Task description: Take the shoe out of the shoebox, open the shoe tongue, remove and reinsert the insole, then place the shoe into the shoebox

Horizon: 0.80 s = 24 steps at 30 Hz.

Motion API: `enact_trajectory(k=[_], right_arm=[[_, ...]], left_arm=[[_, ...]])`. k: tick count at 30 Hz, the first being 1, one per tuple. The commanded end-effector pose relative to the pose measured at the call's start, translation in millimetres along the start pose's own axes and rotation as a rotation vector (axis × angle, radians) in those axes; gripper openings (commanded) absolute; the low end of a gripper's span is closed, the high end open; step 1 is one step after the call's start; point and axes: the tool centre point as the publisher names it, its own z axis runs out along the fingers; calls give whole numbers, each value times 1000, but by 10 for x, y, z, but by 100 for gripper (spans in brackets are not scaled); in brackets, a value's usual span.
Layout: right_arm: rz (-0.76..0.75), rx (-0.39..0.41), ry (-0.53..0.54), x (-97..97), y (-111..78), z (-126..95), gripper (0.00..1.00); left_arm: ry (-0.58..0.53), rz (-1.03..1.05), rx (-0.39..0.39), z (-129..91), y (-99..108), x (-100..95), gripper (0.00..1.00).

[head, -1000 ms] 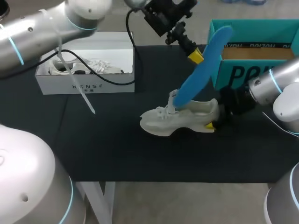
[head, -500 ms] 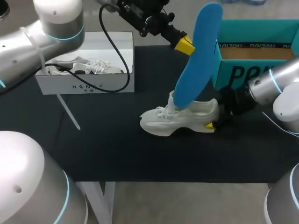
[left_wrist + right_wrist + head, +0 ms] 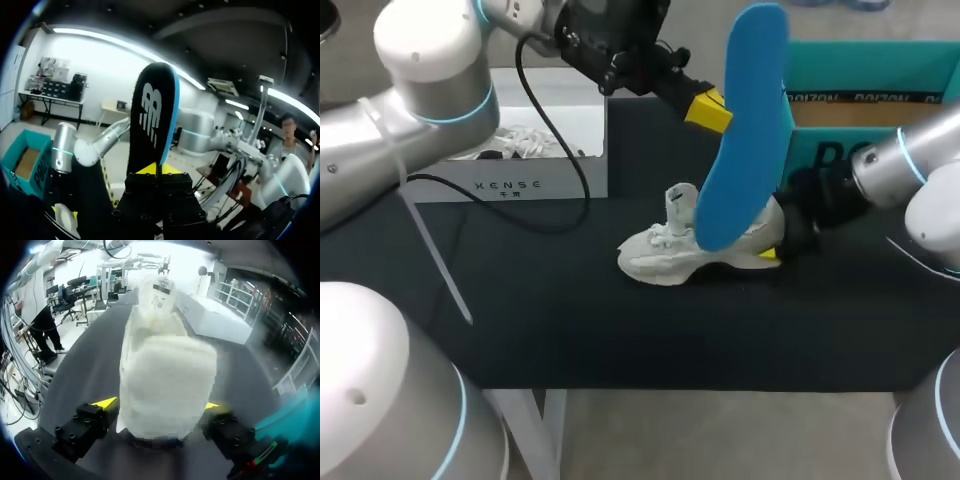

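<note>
Left gripper point(image 3: 712, 108): I'm clamping the insole point(image 3: 745, 120), holding it upright, upper middle of frame.
Right gripper point(image 3: 772, 250): I'm gripping the shoe point(image 3: 660, 255) by its heel, frame centre, on the table point(image 3: 550, 320).

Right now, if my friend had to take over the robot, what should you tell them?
Left tool: shut on the blue insole, holding it upright above the table.
Right tool: shut on the heel of the white shoe, which stands on the table.
Boxes: the teal shoebox is open behind the shoe. The white shoebox at the left holds another shoe.
Done: shoe out, tongue up, insole looks pulled out.
Left: slide the insole back in, then put the shoe in the shoebox.
</note>
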Motion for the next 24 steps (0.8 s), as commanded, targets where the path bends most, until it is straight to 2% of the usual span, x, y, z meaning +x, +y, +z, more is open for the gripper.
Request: enact_trajectory(k=[1,7,9,14,18,21,24], right_arm=[[2,108,11,56,122,-132,100],[26,143,19,56,99,-164,100],[19,197,12,63,140,-212,100],[43,370,-72,53,219,-387,100],[60,492,-93,45,274,-547,100],[51,555,-97,57,309,-619,100],[48,556,-91,81,340,-667,100]], left_arm=[[-13,3,-43,50,-78,73,0],[-10,30,-22,107,-59,101,0],[12,32,-2,126,-55,119,0],[1,54,-22,217,-66,233,0],[7,59,-22,259,-70,284,0],[8,51,-5,271,-67,294,0],[30,60,21,323,-61,363,0]])
